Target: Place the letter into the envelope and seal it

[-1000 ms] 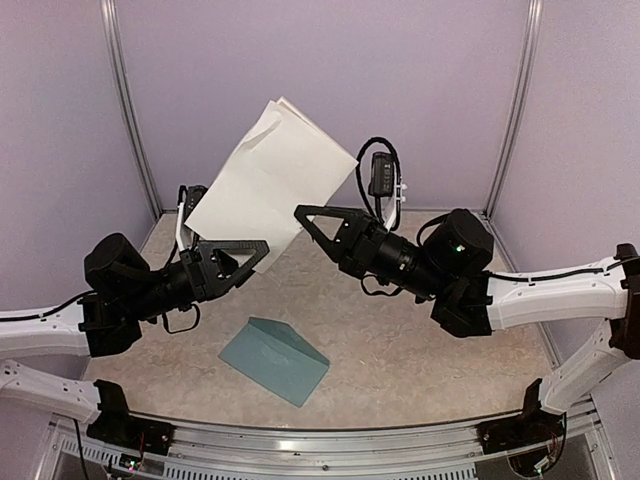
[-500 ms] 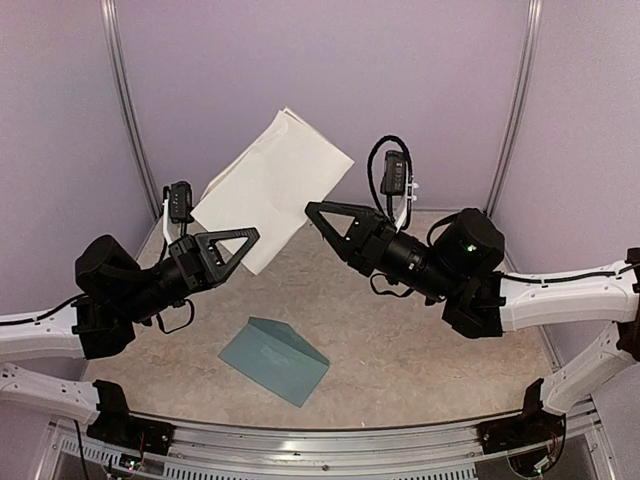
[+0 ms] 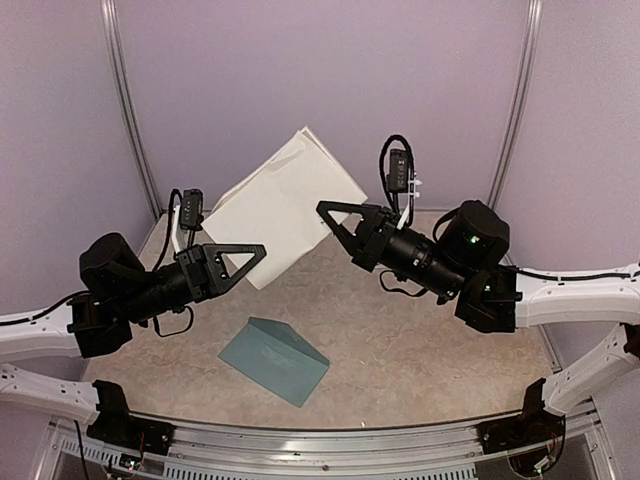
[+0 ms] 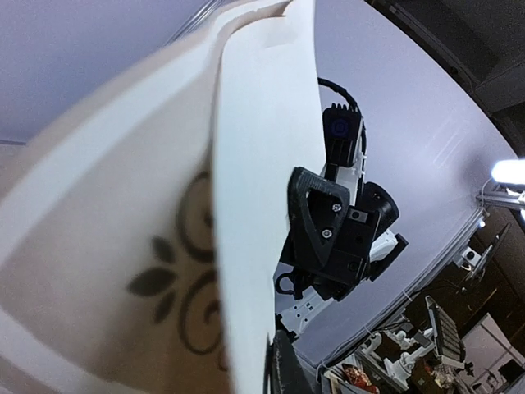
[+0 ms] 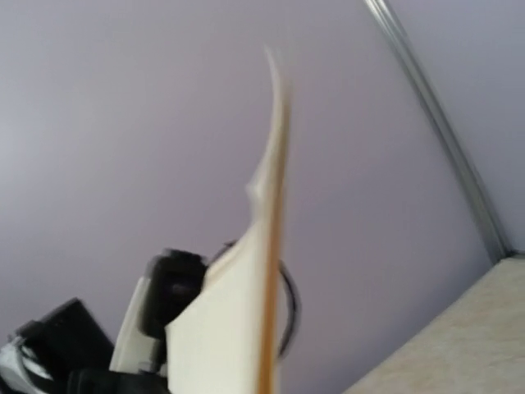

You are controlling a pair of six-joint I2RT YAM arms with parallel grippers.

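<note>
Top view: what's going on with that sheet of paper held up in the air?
Both arms hold the letter above the table, its plain back toward the camera. The right gripper pinches its right edge, and the left gripper appears shut on its lower left edge. The sheet looks partly folded. The teal envelope lies flat on the table below, untouched, with the letter not yet inside.

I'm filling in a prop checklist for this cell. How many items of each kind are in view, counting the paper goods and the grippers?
cream paper letter, dark ornate print, held in the air: 1
teal paper envelope, flat on the table: 1
Black two-finger grippers, left gripper and right gripper: 2
Total: 4
</note>
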